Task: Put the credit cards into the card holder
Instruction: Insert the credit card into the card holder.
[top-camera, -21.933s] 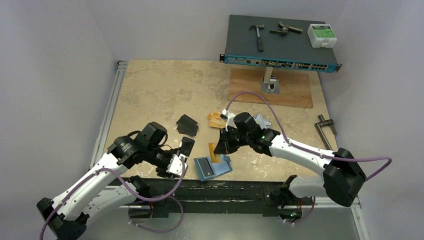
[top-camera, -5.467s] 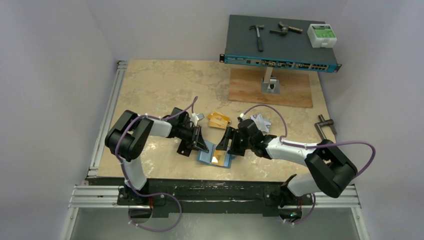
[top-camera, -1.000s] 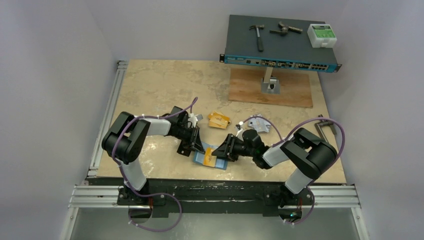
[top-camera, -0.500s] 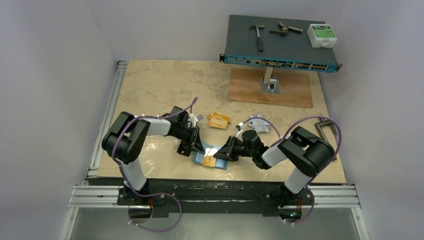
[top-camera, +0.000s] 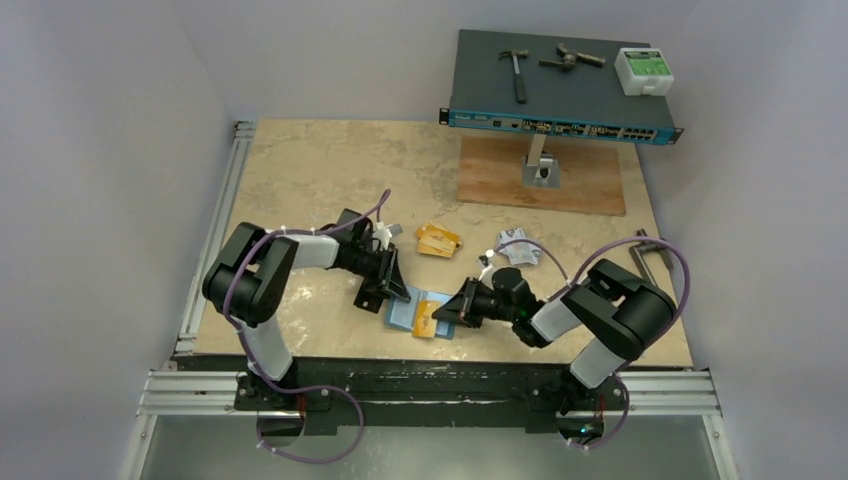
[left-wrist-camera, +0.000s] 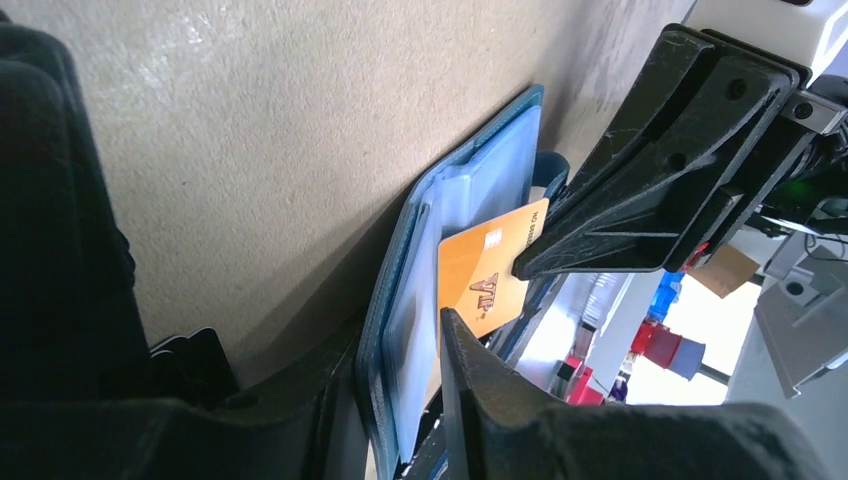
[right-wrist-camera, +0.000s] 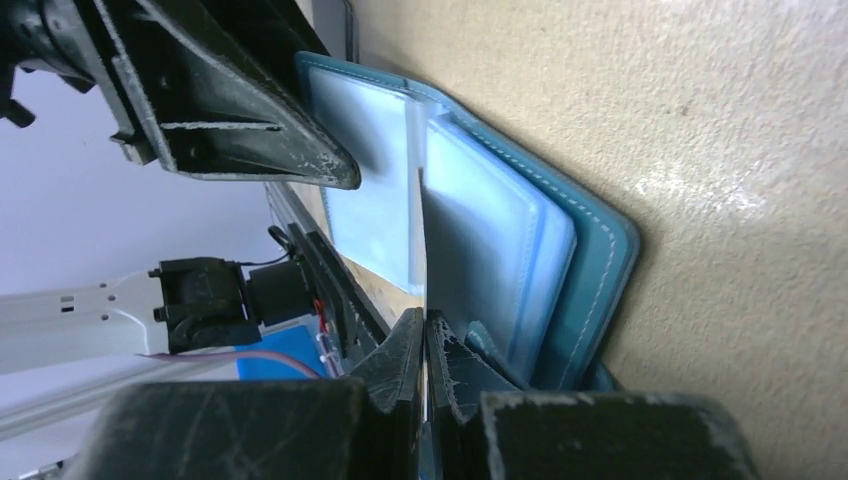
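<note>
The teal card holder (top-camera: 405, 312) lies open near the table's front edge, with pale inner pockets (right-wrist-camera: 480, 250). My left gripper (top-camera: 388, 288) is part open around its left flap (left-wrist-camera: 400, 330), which stands between the two fingers. My right gripper (top-camera: 452, 311) is shut on an orange credit card (top-camera: 428, 322). The card's far end is at the holder's pockets (left-wrist-camera: 488, 270). In the right wrist view it shows edge-on (right-wrist-camera: 424, 225) between the closed fingertips (right-wrist-camera: 425, 322). More orange cards (top-camera: 438, 240) and silver-white cards (top-camera: 518, 250) lie further back. The black cards are hidden.
A network switch (top-camera: 560, 100) stands on a post over a wooden board (top-camera: 545, 178) at the back, with a hammer (top-camera: 517, 72) and a white box (top-camera: 643, 70) on top. A metal tool (top-camera: 650, 248) lies at the right edge.
My right gripper has shifted slightly toward the near edge and come down with the orange card, which now lies flatter over the holder. The left gripper has come down to the holder and partly closed.
</note>
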